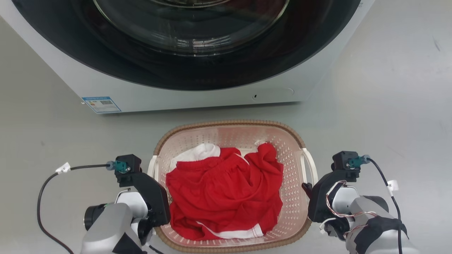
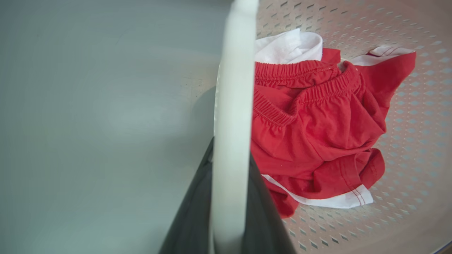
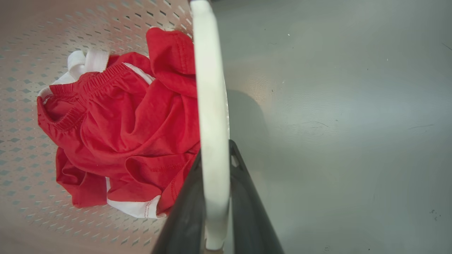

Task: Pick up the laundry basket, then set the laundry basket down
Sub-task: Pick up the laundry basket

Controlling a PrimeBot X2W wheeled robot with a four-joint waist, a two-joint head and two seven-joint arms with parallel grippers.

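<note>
Head view: laundry basket [image 1: 229,124] at lower centre, mouth up, white loop handles to frame left and right, long axis hard to tell, just below the washer [image 1: 197,96], grey floor [image 1: 388,88] all round. Red and white clothes [image 1: 226,190] heaped inside. Left gripper [image 1: 156,188] at lower left and right gripper [image 1: 308,188] at lower right, forearms rising from the bottom edge, each clamped on its handle.

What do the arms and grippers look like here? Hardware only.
Left gripper and right gripper: matte black, long dark fingers. Each wrist has a teal connector and white-tagged black cable. Left forearm silver-grey; right forearm too, plus black tape and red-white wires.
</note>
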